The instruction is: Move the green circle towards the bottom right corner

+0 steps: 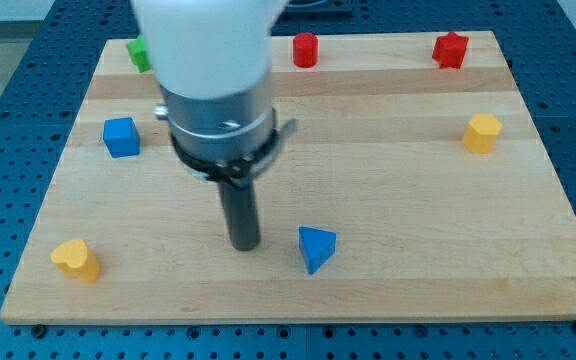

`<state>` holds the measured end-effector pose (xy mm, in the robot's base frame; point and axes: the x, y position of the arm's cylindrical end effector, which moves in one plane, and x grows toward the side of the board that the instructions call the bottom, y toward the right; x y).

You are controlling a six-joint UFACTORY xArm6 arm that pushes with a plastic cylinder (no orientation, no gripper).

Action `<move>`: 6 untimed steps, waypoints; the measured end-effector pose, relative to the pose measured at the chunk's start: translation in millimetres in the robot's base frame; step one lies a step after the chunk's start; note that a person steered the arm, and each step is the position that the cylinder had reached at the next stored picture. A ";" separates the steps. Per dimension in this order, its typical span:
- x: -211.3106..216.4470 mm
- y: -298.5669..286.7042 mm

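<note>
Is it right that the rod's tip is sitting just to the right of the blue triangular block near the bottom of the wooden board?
Not quite: my tip sits just to the view's left of the blue triangular block, not its right, with a small gap between them. The camera view shows both near the bottom of the wooden board.

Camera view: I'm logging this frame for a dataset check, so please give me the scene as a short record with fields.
board: wooden board on a blue pegboard
tip: my tip, lower middle, just left of the blue triangle
green block: top left, partly hidden by the arm, shape unclear
blue cube: left side
red blocks: cylinder top middle; star-like top right
yellow blocks: right side; bottom left
</note>
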<state>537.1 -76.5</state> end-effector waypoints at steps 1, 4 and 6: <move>-17.9 -36.8; -57.4 -64.6; -132.9 -60.9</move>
<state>404.1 -137.4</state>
